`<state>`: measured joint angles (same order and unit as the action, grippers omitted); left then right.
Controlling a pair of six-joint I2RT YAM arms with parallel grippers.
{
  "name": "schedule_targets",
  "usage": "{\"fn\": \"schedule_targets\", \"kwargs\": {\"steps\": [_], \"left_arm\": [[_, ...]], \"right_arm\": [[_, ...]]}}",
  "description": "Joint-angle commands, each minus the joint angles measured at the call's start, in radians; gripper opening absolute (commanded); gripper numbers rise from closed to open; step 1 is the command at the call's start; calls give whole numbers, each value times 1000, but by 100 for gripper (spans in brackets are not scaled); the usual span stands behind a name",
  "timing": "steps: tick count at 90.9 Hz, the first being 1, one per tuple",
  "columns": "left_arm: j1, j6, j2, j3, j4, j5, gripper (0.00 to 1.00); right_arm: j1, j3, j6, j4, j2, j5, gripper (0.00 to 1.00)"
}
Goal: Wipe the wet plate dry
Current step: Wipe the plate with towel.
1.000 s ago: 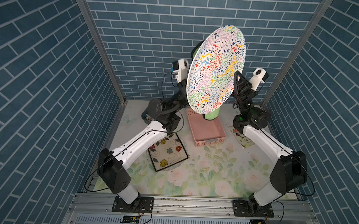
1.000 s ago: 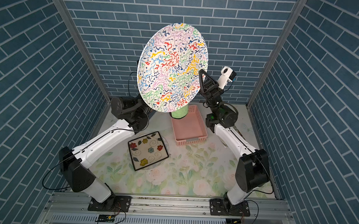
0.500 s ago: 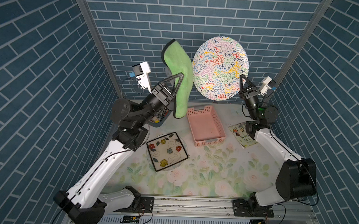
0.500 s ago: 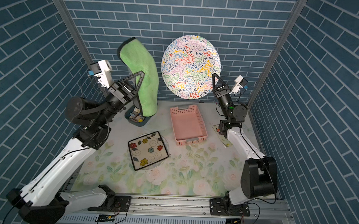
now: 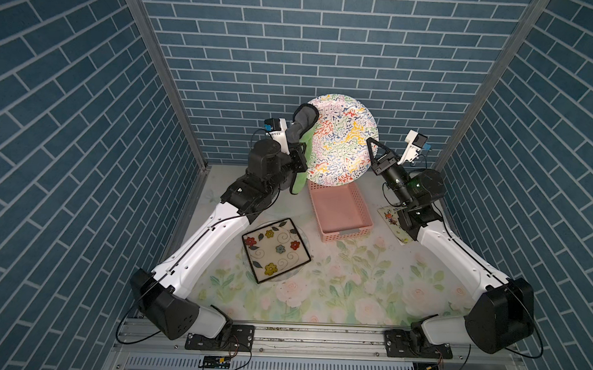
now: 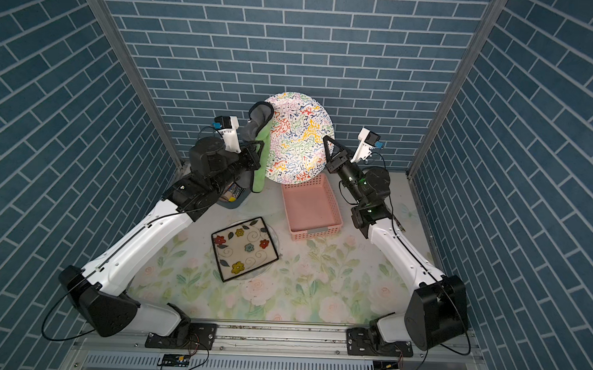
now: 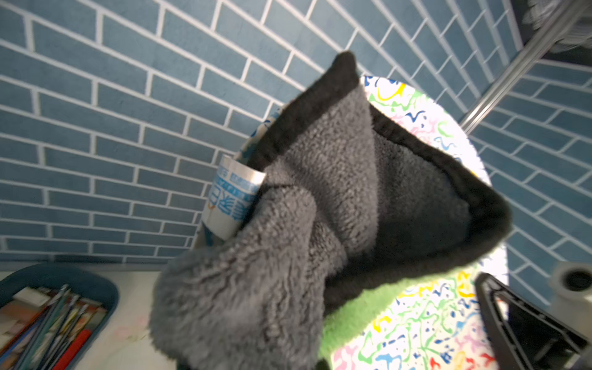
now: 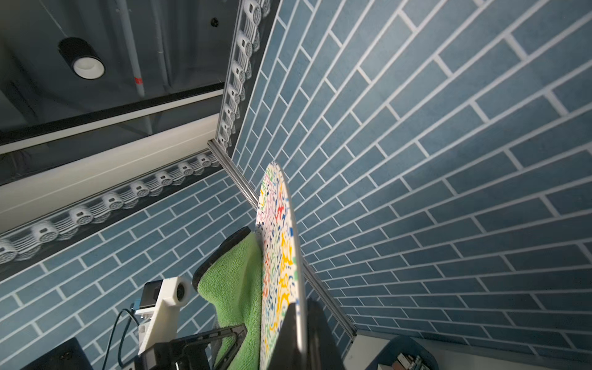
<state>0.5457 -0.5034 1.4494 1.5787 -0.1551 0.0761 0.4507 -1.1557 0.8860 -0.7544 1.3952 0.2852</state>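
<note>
**Overview, both top views.** The round plate (image 5: 341,139) (image 6: 299,138), white with a many-coloured squiggle pattern, is held in the air on edge. It stands close to upright before the back wall, above the far end of the pink basket (image 5: 346,233).

**Right arm.** The right gripper (image 5: 370,144) (image 6: 326,142) is clamped on the rim of the round plate at the side nearest that arm. The right wrist view shows the rim passing between the dark fingers (image 8: 288,336).

**Left arm.** The left gripper (image 5: 303,148) (image 6: 260,146) is closed on a cloth (image 5: 303,124) (image 6: 260,122), green on one face and grey on the other. The fabric hides most of the jaws, so the exact grip point is uncertain.

- In the right wrist view the green face of the cloth (image 8: 234,288) lies flat against the patterned face of the round plate (image 8: 278,256).
- In the left wrist view the grey face (image 7: 288,224) is folded toward the camera, with a white and blue label (image 7: 234,198) at its edge.
- A green tail of the cloth hangs below the gripper.

**Table (image 5: 352,298).** The table has a floral cover.

- A square plate (image 5: 275,248) with a flower pattern lies near the left arm.
- A blue tray (image 6: 234,203) (image 7: 96,282) of pencils sits under the left forearm.
- A picture card (image 5: 390,217) lies under the right arm.
</note>
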Motion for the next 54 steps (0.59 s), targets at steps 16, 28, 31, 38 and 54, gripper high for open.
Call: {"fn": "schedule_targets", "kwargs": {"steps": [16,28,31,38,54], "left_arm": [[-88,20,26,31,-106,114,0],[-113,58,51,90,-112,-40,0],[-110,70,62,109,-108,-130,0],[-59,96,101,145,-107,-319,0],[64,173,116,87,-202,-355,0]], "right_arm": [[204,34,53,-144,-77,45,0],[230,29,40,-124,-70,72,0],[228,22,32,-114,-70,71,0],[204,-21,17,-95,-58,67,0],[45,-54,122,-122,-55,80,0]]}}
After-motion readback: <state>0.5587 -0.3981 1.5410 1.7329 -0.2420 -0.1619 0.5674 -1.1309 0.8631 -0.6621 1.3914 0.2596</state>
